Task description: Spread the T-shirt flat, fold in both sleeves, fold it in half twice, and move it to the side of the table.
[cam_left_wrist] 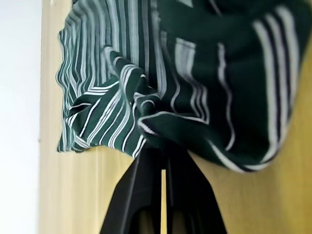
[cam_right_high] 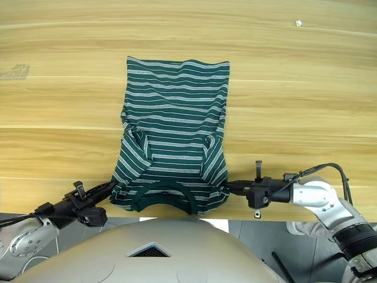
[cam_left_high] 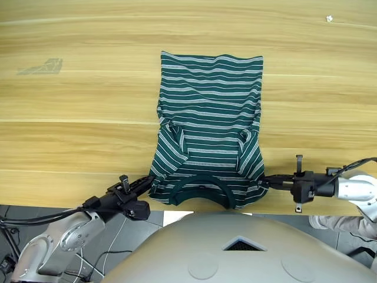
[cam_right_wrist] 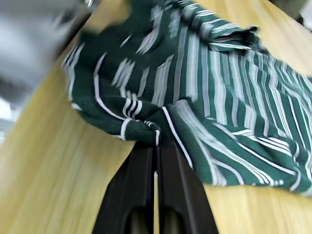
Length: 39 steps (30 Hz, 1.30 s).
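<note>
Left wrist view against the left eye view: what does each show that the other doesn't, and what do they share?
Left wrist view: up close, the left gripper has its fingers pressed together on a bunched corner of the T-shirt. Left eye view: the whole shirt laid out with both sleeves folded in and the collar at the near edge of the table, the right gripper pinching the opposite shoulder corner, and a small white scrap far off. Shared: the green striped shirt on the wooden table, held by the left gripper.
</note>
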Motion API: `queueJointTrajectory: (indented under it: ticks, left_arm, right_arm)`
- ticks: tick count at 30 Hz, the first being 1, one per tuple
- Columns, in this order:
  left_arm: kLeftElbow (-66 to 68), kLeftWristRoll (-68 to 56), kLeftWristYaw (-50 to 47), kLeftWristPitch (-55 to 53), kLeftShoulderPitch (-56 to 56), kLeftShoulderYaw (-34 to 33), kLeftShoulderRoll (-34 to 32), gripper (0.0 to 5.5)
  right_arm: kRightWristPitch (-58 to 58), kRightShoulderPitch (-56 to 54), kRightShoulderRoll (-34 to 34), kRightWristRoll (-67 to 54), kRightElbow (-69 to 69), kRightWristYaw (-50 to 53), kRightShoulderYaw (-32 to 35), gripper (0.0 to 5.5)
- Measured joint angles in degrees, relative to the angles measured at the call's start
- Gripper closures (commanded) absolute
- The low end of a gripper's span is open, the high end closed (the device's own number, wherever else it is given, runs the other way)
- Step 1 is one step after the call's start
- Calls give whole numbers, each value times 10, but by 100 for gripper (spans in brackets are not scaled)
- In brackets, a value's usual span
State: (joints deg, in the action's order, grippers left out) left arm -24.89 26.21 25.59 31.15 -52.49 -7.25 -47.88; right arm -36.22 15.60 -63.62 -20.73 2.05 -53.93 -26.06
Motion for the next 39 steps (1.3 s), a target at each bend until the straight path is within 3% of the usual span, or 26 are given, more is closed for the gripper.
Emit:
queueJointTrajectory:
  ticks: [3, 9, 15, 22, 25, 28, 32, 36, 39]
  left_arm:
    - [-54, -125, 68, -52, -45, -104, -13, 550]
    - [-165, -304, 197, -160, -83, -232, -15, 550]
    - [-211, -378, 329, -230, -166, -294, 4, 550]
    - [-275, -454, 392, -251, -188, -374, 50, 550]
    - [-282, -482, 406, -272, -170, -399, 44, 550]
    - [-243, -446, 400, -299, -89, -360, -10, 550]
    - [-187, -386, 378, -335, 52, -245, -75, 550]
    - [-84, -324, 328, -355, 244, -117, -94, 550]
    - [3, -285, 283, -371, 408, -22, -64, 550]
  right_arm:
    - [151, -19, -50, -138, 40, -92, 49, 549]
    - [302, -23, -57, -240, 84, -164, 141, 549]
    - [367, 35, -49, -255, 121, -218, 217, 549]
    - [439, 93, -41, -299, 194, -259, 339, 549]
    - [463, 91, -21, -296, 206, -261, 351, 549]
    - [470, 29, -7, -249, 188, -263, 317, 549]
    - [465, -100, 37, -164, 107, -274, 256, 549]
    - [427, -247, 113, -75, -21, -267, 203, 549]
    - [378, -378, 181, 8, -153, -232, 169, 549]
